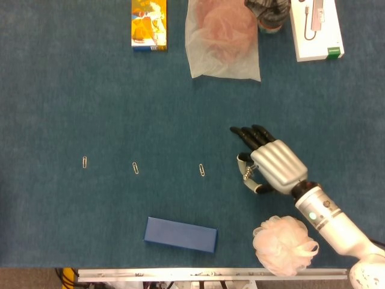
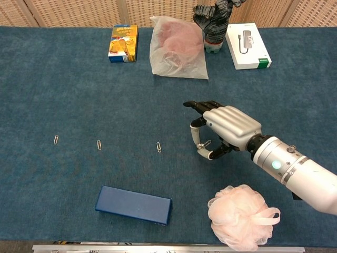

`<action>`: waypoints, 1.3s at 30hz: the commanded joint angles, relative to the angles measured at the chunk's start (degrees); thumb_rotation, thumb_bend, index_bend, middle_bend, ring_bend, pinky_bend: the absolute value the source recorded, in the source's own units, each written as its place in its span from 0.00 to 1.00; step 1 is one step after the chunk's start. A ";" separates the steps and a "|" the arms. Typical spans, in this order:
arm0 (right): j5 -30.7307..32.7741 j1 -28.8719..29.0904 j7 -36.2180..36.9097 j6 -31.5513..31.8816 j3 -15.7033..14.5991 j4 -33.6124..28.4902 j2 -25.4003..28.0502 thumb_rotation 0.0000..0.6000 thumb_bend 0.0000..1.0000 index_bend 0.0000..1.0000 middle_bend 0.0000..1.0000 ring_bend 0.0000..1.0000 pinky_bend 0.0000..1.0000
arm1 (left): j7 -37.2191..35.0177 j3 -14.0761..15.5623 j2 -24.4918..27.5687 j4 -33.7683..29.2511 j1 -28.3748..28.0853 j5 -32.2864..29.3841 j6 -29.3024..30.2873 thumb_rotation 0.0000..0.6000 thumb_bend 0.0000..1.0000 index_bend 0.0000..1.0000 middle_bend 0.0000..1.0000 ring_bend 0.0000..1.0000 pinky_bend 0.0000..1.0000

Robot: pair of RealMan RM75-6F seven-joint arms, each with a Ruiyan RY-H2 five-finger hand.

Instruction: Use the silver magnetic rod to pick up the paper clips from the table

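- Looking down from the head view: right hand (image 1: pixel 271 165) pinching a short silver magnetic rod (image 1: pixel 246 170), one clip on it; nearest loose paper clip (image 1: pixel 202 170) just left, lengthwise toward the table's far edge.
- Checking the chest view: two more clips (image 2: pixel 98 144) farther left in the row; left hand unseen.

It looks like a robot-testing lab set up as a tabletop bench: a table (image 2: pixel 63 79) covered in blue carpet-like cloth, edged at 6 o'clock by a metal rail (image 1: pixel 210 274), with woven wicker-style partition panels (image 2: pixel 73 11) at 12 o'clock (seen only in the chest view).
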 commanded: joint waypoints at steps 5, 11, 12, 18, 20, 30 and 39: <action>-0.18 2.09 0.54 0.07 3.64 -3.04 2.69 1.00 0.32 0.63 0.04 0.00 0.00 | 0.00 -0.09 -0.24 0.16 -0.18 -0.04 -0.35 1.00 0.03 0.47 0.35 0.21 0.05; 1.96 5.36 0.13 -1.20 8.12 -3.48 3.82 1.00 0.32 0.63 0.04 0.00 0.00 | -0.04 -0.27 -0.20 0.30 -0.47 -0.11 -0.70 1.00 0.03 0.47 0.35 0.21 0.05; 2.43 5.87 0.04 -1.40 8.76 -3.26 3.76 1.00 0.32 0.63 0.04 0.00 0.00 | -0.05 -0.28 -0.16 0.29 -0.52 -0.10 -0.76 1.00 0.03 0.47 0.35 0.21 0.05; 6.13 10.10 -1.46 -3.71 12.58 -0.72 2.81 1.00 0.32 0.63 0.04 0.00 0.00 | -0.05 -0.27 0.02 0.23 -0.67 -0.17 -1.10 1.00 0.03 0.47 0.35 0.21 0.05; 7.99 11.89 -1.81 -4.76 14.04 0.52 2.14 1.00 0.32 0.63 0.04 0.00 0.00 | -0.08 -0.28 0.04 0.20 -0.65 -0.20 -1.08 1.00 0.03 0.47 0.35 0.21 0.05; 14.73 19.63 -2.07 -7.81 18.62 7.47 -1.81 1.00 0.32 0.63 0.04 0.00 0.00 | -0.35 -0.44 0.12 0.59 -0.69 -0.98 -1.56 1.00 0.03 0.47 0.35 0.21 0.05; 17.81 24.93 -0.80 -9.56 20.01 12.36 -5.47 1.00 0.32 0.63 0.04 0.00 0.00 | -0.26 -0.40 0.11 0.58 -0.61 -1.19 -1.64 1.00 0.03 0.47 0.35 0.21 0.05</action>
